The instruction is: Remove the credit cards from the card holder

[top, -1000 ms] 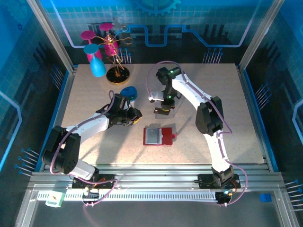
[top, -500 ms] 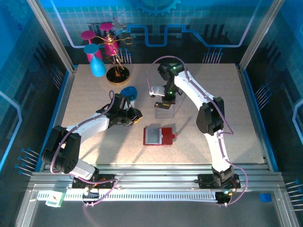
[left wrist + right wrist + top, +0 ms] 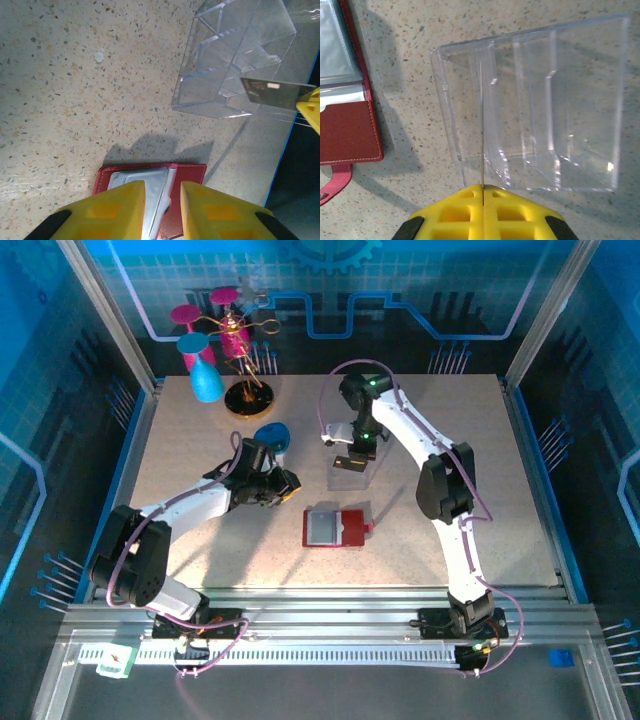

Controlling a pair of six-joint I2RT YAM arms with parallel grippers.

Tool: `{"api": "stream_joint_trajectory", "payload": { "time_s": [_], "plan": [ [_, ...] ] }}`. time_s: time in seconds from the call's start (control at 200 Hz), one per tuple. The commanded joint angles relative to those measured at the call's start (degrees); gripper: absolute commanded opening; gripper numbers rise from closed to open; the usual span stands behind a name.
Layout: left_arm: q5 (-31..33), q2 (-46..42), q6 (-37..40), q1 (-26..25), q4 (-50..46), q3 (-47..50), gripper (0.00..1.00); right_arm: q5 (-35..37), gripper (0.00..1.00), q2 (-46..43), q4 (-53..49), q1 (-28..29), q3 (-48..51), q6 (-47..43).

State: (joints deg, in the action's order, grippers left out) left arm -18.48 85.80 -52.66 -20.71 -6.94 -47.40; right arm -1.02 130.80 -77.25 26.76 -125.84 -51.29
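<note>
edging further over the tray (image 3: 590,100), the right gripper (image 3: 482,192), clenched on 1 card (image 3: 274,93), lines it up above a slot. left gripper (image 3: 163,192) hangs slack and empty beside the holder (image 3: 335,528), which lies open mid-table.

The left arm (image 3: 195,502) stretched low and forward from its base, and the left gripper (image 3: 162,192) pointed downward, its jaws parted by a narrow gap with nothing between them. The right arm (image 3: 415,440) arched far forward, elbow high, and the right gripper (image 3: 482,189) pinched a thin card (image 3: 482,150) edge-on.
</note>
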Motion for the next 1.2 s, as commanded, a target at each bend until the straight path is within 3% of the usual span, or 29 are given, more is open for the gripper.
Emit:
{"api": "stream_joint_trajectory", "payload": {
  "time_s": [0.0,0.405,0.735,0.96,1.196],
  "plan": [
    [-1.05,0.62,-1.09,0.58,0.09,-0.79,0.26,-2.21,0.0,1.49,-2.42,-0.09,1.53,-0.92],
    [-1.03,0.56,-1.21,0.6,0.41,-0.33,0.25,-5.09,0.0,2.07,-3.25,1.96,3.5,-1.26],
    [-1.12,0.62,-1.31,0.58,0.55,-0.03,0.26,-3.2,0.0,3.75,-1.94,2.42,3.17,-0.9],
    [-1.63,1.13,-1.88,0.58,1.46,0.11,0.25,-2.1,0.18,4.46,-1.36,2.51,1.87,-0.85],
    [-1.82,1.13,-2.18,0.58,1.95,0.36,0.25,-0.56,0.24,2.79,1.47,2.33,1.99,-0.02]
  ]
}}
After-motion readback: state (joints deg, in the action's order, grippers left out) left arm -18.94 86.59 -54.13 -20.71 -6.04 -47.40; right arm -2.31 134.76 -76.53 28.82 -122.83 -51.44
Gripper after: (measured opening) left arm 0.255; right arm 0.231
